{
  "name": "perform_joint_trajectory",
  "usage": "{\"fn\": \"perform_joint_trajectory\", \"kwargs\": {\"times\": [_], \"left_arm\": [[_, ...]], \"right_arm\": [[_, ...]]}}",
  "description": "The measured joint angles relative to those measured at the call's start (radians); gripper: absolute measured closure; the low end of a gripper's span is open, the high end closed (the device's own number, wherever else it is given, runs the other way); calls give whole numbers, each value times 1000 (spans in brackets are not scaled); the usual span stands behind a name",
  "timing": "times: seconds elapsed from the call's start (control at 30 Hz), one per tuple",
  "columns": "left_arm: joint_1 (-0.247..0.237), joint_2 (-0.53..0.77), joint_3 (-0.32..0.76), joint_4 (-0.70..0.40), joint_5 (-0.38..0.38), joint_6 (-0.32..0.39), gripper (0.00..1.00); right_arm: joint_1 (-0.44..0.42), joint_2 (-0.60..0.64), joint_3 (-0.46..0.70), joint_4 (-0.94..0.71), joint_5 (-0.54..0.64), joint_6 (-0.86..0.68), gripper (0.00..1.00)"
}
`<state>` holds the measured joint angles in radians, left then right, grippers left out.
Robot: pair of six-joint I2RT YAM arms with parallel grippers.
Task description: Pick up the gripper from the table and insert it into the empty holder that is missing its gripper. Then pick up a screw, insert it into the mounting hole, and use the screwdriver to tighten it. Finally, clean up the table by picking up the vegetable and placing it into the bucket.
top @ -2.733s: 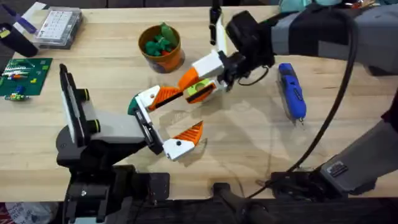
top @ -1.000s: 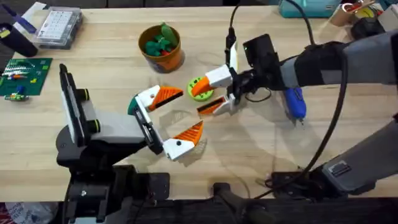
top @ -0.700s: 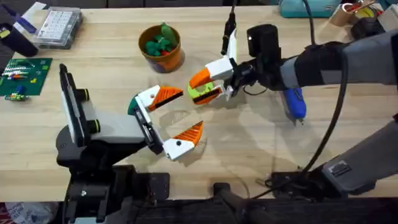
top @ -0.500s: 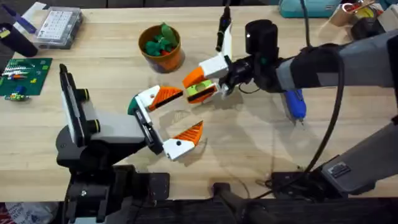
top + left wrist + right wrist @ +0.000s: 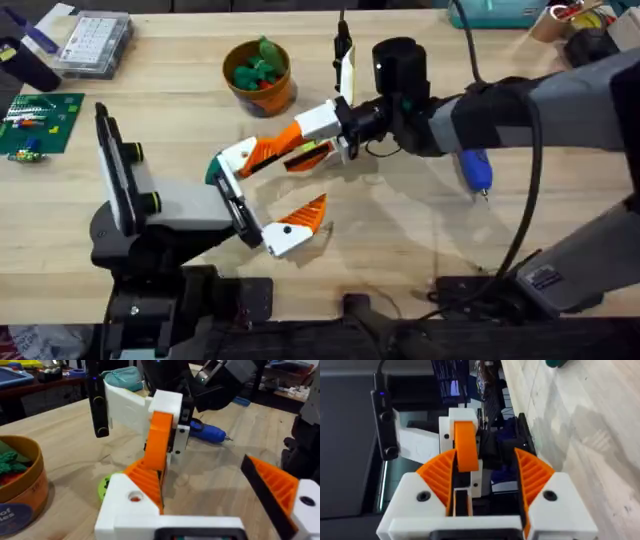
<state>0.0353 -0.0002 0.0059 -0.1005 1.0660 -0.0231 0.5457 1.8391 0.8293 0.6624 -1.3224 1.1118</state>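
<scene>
Holds the white, orange-padded left tool [image 5: 300, 180] spread wide and idle at the left. Sets the matching right tool [image 5: 292, 148] at the small lime-green round toy vegetable [image 5: 104, 486], near the round brown-orange bucket [image 5: 275, 98], probably for the clean-up drop; cannot tell whether clamped on it. Leaves the slim bright-blue screwdriver [image 5: 472, 170] lying farther right. Offers a pale, grained wooden tabletop [image 5: 400, 230], with cluttered benches behind.
</scene>
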Motion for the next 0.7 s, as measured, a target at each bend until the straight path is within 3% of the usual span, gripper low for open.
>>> {"fn": "perform_joint_trajectory", "kwargs": {"times": [0.3,0.37,0.5,0.53,0.7], "left_arm": [[0,0,0,0,-2,0,15],[0,0,0,0,-1,-1,15],[0,1,0,-1,-3,-13,14],[1,1,0,0,-4,-15,14],[1,1,0,0,-4,-15,14]], "right_arm": [[0,0,5,25,28,14,417],[0,0,9,46,34,23,537],[0,-1,26,65,26,43,916],[0,-1,30,67,24,46,971],[-2,-2,34,64,20,56,992]]}}
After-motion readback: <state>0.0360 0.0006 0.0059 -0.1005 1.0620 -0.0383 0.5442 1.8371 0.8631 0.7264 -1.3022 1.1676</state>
